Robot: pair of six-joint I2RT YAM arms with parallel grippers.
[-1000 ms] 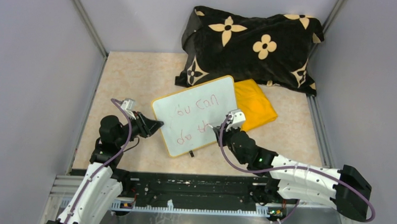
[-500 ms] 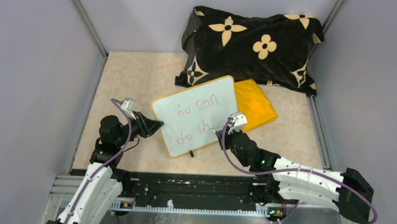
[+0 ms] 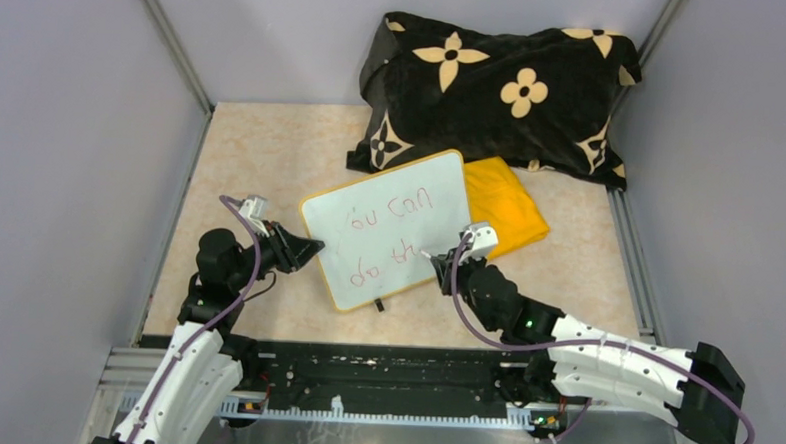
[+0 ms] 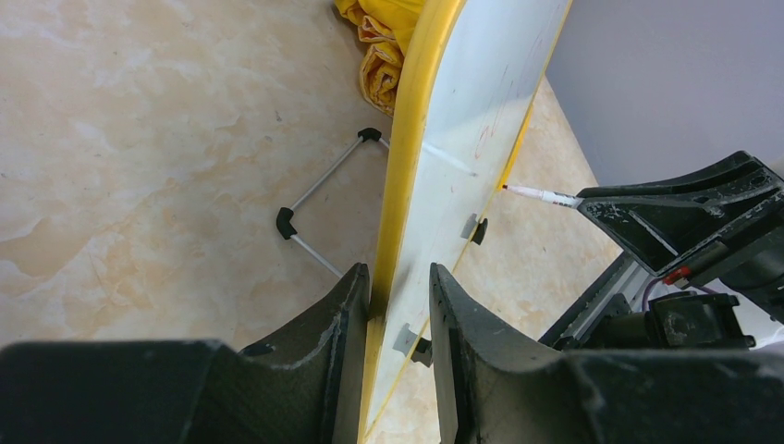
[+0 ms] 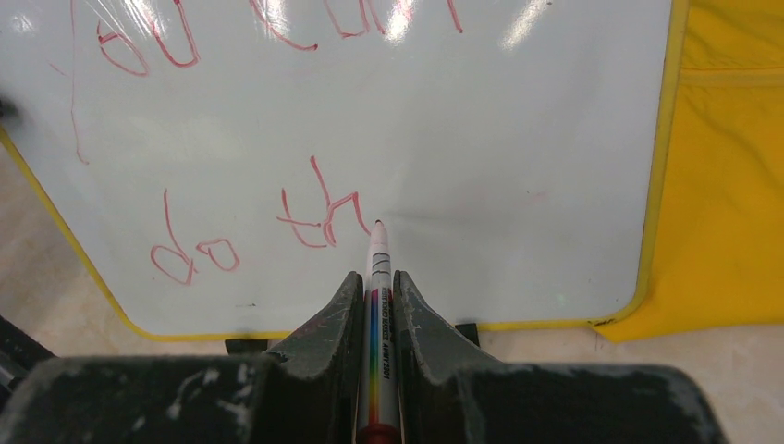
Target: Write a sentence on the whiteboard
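Top external view: beige marbled table (image 3: pixel 262 156) boxed in by plain grey walls (image 3: pixel 73 118), with a black rail (image 3: pixel 382 382) along the near edge. The whiteboard (image 3: pixel 389 232) sits about mid-table, turned a bit askew.

At its left edge the left claw (image 3: pixel 315 246) is pinching the yellow rim, one finger on each face. The left wrist view shows the whiteboard edge-on between the fingers (image 4: pixel 342 314), with a wire stand (image 4: pixel 319 199) on the table on its back side. Two black clips (image 5: pixel 467 330) poke out along the near rim.

The sentence (image 5: pixel 305 217) is in red, two lines, and the lower one reads "do th". Just right of that "th" is the tip of a marker (image 5: pixel 379 250), just off the whiteboard as far as I can tell. The right claw (image 5: pixel 377 285) is squeezed tight on the marker barrel. It comes in over the whiteboard's near right corner and hides a bit of it from above.

A folded yellow cloth (image 3: pixel 515 212) is tucked against the whiteboard's right edge, partly under it. Beyond the far edge, a black pillow (image 3: pixel 495 76) with tan flowers lies at the back of the table.
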